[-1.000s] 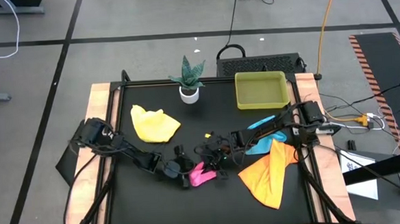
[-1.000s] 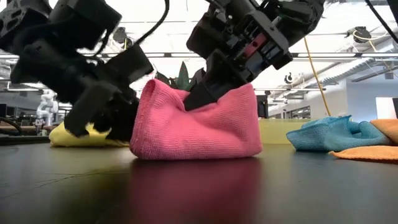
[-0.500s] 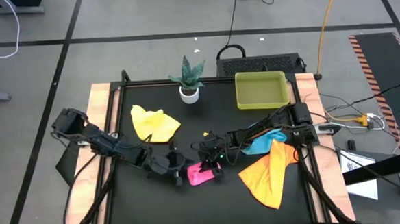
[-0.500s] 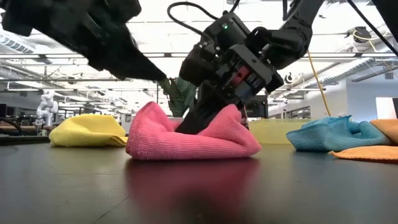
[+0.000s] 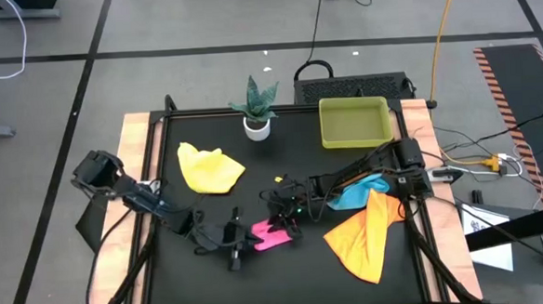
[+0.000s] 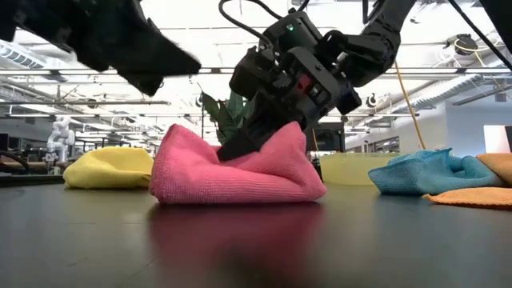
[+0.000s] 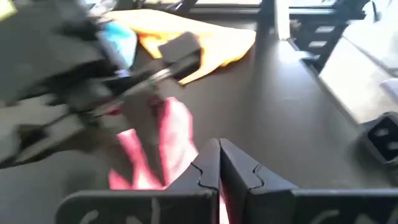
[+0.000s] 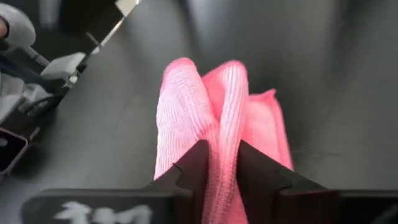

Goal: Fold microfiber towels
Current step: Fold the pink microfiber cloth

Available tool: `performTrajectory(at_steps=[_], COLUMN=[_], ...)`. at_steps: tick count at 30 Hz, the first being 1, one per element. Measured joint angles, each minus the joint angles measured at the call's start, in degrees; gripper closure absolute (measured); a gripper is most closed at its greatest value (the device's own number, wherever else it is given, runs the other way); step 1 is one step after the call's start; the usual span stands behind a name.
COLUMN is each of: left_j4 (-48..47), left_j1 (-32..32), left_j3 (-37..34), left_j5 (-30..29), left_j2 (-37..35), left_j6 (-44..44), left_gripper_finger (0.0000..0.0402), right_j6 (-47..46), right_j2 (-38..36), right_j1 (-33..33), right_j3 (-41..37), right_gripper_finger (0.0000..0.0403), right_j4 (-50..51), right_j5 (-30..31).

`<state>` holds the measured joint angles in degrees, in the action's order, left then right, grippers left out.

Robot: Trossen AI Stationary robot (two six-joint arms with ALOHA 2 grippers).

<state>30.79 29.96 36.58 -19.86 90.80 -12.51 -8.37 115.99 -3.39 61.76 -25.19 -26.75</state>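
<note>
Pink towel (image 5: 274, 234) bunched at worktop (image 5: 213, 285) centre-front. Right pincer (image 8: 219, 163) clamped on a raised fold of it; cloth stands up between both fingers. Left pincer (image 7: 219, 163) pressed shut, holding nothing, hovering just beside the pink towel on its left. Yellow towel (image 5: 209, 168) crumpled rear-left. Blue towel (image 5: 359, 190) and orange towel (image 5: 361, 233) overlap at right. Tray (image 5: 353, 122) rear-right, beside plant (image 5: 255, 107).
</note>
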Motion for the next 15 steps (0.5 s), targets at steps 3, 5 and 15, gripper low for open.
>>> performTrajectory(at_steps=[3, 5, 15], left_j4=[1.4, 2.3, 2.0], left_j1=[1.0, 1.5, 1.6], left_j3=[0.0, 0.0, 0.0], left_j5=[-1.0, -2.1, -4.2], left_j2=[0.0, 0.0, 0.0], left_j6=[0.8, 1.7, 0.0], left_gripper_finger=[0.0392, 0.0397, 0.0398], right_j6=[-1.3, -1.6, -2.2], right_j2=[-1.2, -1.6, -6.1], right_j1=[0.7, 1.1, 2.3], right_j3=[0.0, 0.0, -0.1], right_gripper_finger=[0.0297, 0.0281, 0.0274], right_j4=[0.0, 0.1, 6.1], right_j5=[1.9, 3.6, 5.9])
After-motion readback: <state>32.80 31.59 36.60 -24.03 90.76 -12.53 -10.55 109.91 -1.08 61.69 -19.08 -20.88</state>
